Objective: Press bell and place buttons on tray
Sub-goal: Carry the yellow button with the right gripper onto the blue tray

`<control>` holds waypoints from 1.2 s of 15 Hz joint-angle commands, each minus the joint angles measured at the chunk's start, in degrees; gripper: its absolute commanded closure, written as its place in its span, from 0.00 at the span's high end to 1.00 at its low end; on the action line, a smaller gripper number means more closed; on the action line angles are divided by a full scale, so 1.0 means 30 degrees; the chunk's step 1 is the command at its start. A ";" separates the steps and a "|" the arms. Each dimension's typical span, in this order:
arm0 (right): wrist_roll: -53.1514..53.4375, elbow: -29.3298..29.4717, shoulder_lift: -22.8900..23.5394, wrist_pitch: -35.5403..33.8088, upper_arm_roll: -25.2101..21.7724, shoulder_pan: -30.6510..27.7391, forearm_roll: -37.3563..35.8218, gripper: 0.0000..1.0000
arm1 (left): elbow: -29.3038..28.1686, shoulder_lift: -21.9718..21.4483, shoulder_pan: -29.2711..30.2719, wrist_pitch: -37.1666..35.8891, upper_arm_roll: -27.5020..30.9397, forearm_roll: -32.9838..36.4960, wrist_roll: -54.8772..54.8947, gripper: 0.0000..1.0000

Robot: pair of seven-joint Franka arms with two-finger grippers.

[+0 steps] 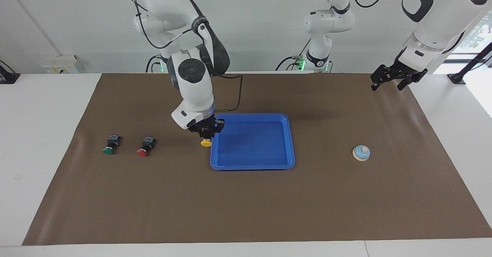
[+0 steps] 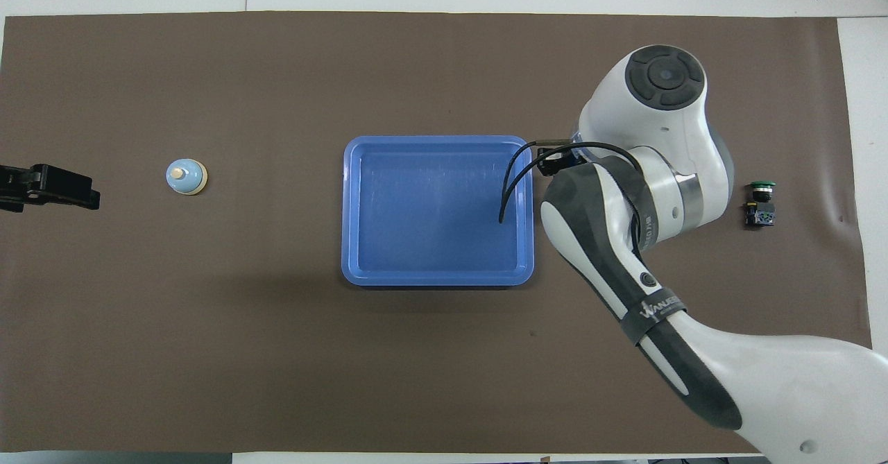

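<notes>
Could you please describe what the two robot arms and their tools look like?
Both arms have glossy white rounded shells with dark grey joint sections and round dark caps. The right arm carries a loose black cable and white lettering on its dark forearm band. The right tool and left tool are black, angular, two-fingered.

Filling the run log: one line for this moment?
right gripper: holds yellow button, over tray edge | left gripper: open, waiting | bell: untouched

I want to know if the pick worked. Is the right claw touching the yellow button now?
Touching. The facing view shows the right claw shut on the yellow button, which hangs lifted at the edge of the tray.
</notes>
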 commanded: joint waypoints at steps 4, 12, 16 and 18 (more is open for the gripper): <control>0.1057 -0.1320 0.0855 0.3287 -0.0033 0.1390 0.0529 0.00 | 0.0043 -0.0075 0.0092 -0.0119 -0.0005 -0.0001 -0.0017 1.00; 0.1114 -0.1350 0.2439 0.5137 -0.0062 0.1096 0.0411 0.00 | 0.0043 -0.0074 0.0092 -0.0119 -0.0034 -0.0001 -0.0017 1.00; 0.1406 -0.1701 0.2352 0.5107 -0.0062 0.1125 0.0440 0.02 | 0.0043 -0.0074 0.0092 -0.0119 -0.0005 -0.0001 -0.0017 1.00; 0.1495 -0.1731 0.2323 0.4962 -0.0120 0.1125 0.0441 1.00 | 0.0043 -0.0075 0.0092 -0.0119 -0.0005 -0.0001 -0.0017 1.00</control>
